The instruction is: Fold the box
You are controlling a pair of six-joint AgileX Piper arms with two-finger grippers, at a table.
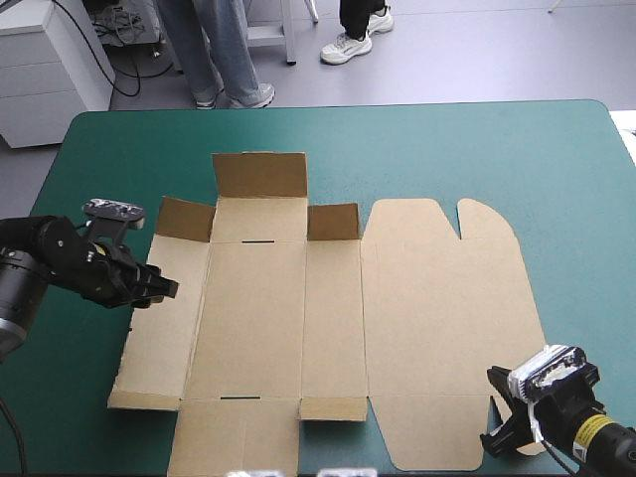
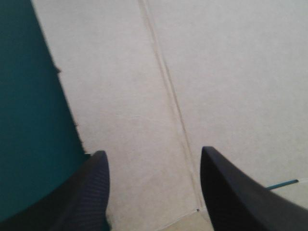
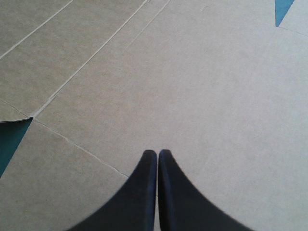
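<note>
One worry: my left claw gapes wide over the left panel of the box, flat on the tabletop; my right claw, pinched empty over its lid, could skid it.

One box was counted, a single brown sheet, on one desk with one teal-green cover. Two pincers were logged: one left pincer and one right pincer. Two black fingers were counted per pincer, four in total. On the box, three raised flaps were counted at the far side, one wide and two small. Two short slots were noted. Two rounded tabs were counted on the widest panel.
</note>
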